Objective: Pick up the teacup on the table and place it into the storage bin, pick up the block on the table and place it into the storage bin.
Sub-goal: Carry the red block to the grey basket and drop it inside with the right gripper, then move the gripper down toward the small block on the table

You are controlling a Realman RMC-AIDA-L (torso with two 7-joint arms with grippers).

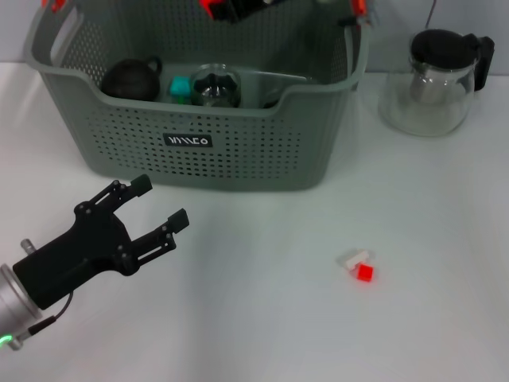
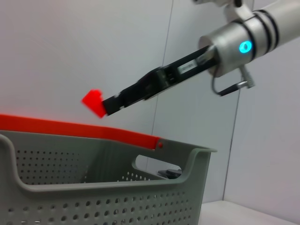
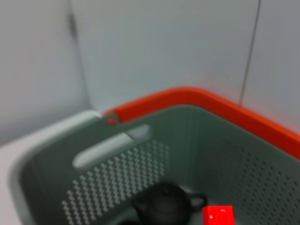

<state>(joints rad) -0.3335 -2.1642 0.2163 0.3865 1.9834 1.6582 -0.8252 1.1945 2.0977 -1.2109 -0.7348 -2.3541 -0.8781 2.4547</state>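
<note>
Left gripper (image 1: 159,203): jaws apart, empty, low over the table (image 1: 262,334) just in front of the bin's front wall.
Right gripper (image 2: 105,107): above the bin, closed on a red block (image 2: 93,102), seen from the left wrist.
Bin (image 1: 238,159): below the right gripper; holds a dark teapot (image 1: 130,79), a teal piece (image 1: 180,87) and a glass cup (image 1: 216,87).
Table block (image 1: 363,272): red, touching a white piece (image 1: 351,259), well right of the left gripper.
Glass teapot (image 1: 433,79): right of the bin, well apart from both grippers.
</note>
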